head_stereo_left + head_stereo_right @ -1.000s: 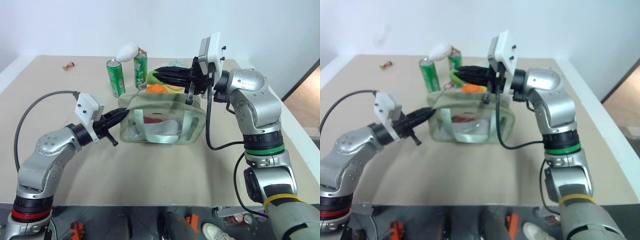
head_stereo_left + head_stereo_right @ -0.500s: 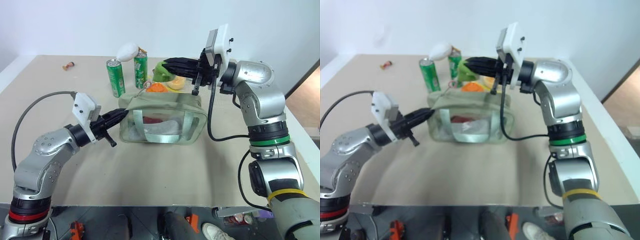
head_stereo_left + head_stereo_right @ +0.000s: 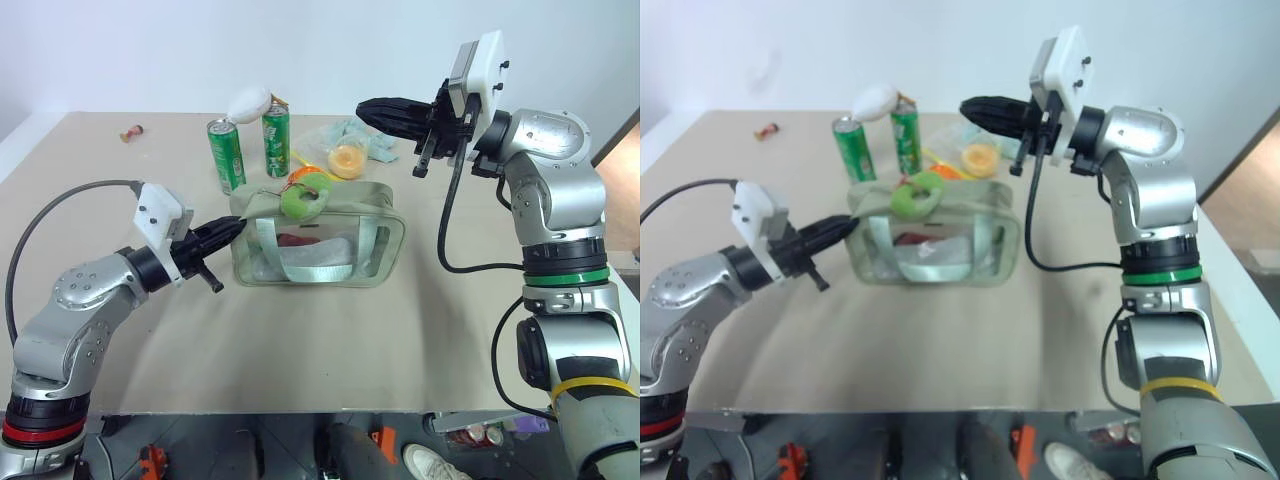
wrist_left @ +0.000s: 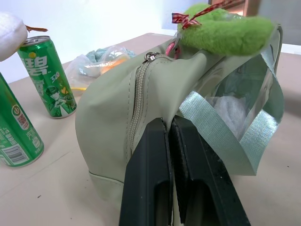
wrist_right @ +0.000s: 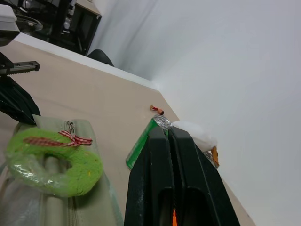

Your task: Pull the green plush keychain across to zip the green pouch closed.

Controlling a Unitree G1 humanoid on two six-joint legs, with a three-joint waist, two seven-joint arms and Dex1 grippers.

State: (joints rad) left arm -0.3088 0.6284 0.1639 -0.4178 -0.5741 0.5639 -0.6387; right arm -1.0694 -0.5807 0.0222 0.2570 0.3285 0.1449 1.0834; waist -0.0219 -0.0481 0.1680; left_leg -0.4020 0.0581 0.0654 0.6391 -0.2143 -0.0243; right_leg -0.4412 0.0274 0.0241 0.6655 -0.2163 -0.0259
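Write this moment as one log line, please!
left tool: shut on green pouch end | right tool: shut, empty | green plush keychain: on pouch

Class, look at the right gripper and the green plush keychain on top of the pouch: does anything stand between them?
Nothing visible does. The right gripper hangs shut in the air above the far side of the table, apart from the green plush keychain, which lies on top of the green pouch. Only open air separates them; the cans stand off to the side.

Two green cans [image 3: 225,153], white plush [image 3: 249,100], wrapped snacks [image 3: 345,158]
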